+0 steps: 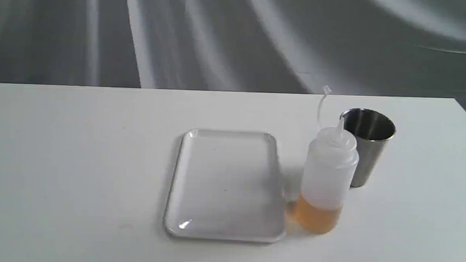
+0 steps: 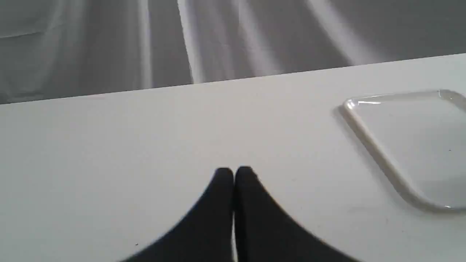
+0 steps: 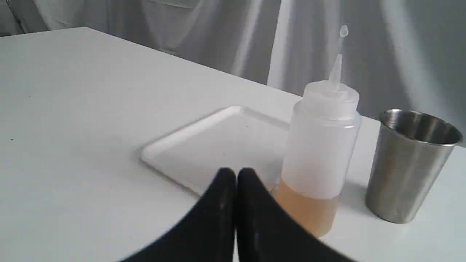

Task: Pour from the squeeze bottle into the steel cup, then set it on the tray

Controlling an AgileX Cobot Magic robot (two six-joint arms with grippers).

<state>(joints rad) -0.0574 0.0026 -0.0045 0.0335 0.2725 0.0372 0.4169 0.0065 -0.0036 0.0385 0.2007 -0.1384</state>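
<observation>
The left gripper (image 2: 233, 174) has its two black fingers pressed together with nothing between them, over bare table (image 1: 80, 160), and the tray (image 1: 225, 185) lies well off to its right. The right gripper (image 3: 236, 174) is closed the same way and grips nothing. Its tips point toward the tray's edge and the foot of the bottle (image 1: 326, 177). The bottle stands upright just beside the tray's right long side, close to that side's near corner (whether they touch cannot be told). Amber liquid fills only its lowest part. Its nozzle is bare, and the thin strap curves up past it with the small cap at its end. The cup (image 1: 368, 147) stands upright, mouth up, just behind the bottle toward the table's far right corner. The right wrist view shows a strip of table between the two. The tray lies flat about midway between the table's left and right edges, nearer the near edge than the far one, with nothing on it.
</observation>
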